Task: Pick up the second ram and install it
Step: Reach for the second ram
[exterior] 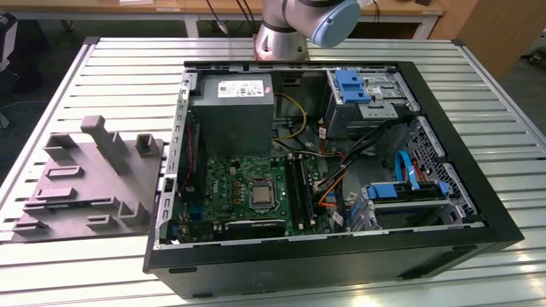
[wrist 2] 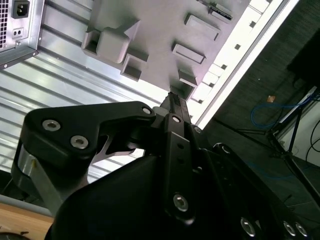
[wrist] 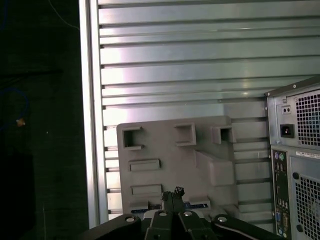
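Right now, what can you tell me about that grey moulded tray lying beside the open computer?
The grey tray is a flat, roughly square slab of what looks like matte moulded plastic, all one colour. Raised blocks, a taller upright post and several shallow rectangular pockets and open-sided brackets stand out of its top face, as both wrist views show. It lies flat on the slatted metal table, at the exterior view's left of the open computer case and close beside its wall. The table and a RAM stick sitting in the tray can be seen touching it.

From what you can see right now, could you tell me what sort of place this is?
Probably a robotics lab or workshop: a robot arm, an open computer case on a slatted metal table, and a grey tray beside it.
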Available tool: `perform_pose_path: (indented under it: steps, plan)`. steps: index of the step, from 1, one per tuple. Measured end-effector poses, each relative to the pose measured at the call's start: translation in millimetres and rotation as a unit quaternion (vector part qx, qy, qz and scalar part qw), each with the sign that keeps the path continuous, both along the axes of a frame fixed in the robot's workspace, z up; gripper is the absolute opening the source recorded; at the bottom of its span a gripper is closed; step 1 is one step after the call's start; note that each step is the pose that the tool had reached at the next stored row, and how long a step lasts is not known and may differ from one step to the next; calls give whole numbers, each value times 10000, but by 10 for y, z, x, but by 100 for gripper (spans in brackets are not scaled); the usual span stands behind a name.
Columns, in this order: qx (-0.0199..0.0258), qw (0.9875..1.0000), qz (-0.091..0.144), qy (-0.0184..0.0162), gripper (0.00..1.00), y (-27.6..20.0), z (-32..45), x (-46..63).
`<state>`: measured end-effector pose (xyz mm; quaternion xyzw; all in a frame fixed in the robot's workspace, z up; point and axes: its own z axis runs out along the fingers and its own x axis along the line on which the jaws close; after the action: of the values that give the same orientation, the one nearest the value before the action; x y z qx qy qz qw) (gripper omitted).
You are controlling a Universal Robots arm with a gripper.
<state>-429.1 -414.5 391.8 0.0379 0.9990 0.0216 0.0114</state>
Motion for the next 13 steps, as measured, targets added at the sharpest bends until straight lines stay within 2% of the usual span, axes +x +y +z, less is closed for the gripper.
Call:
perform_pose_path:
  steps: [7,13]
  plan:
    - [0,10000,1,0,10,-15,0,0]
    - [0,10000,0,0,10,-84,-1,0]
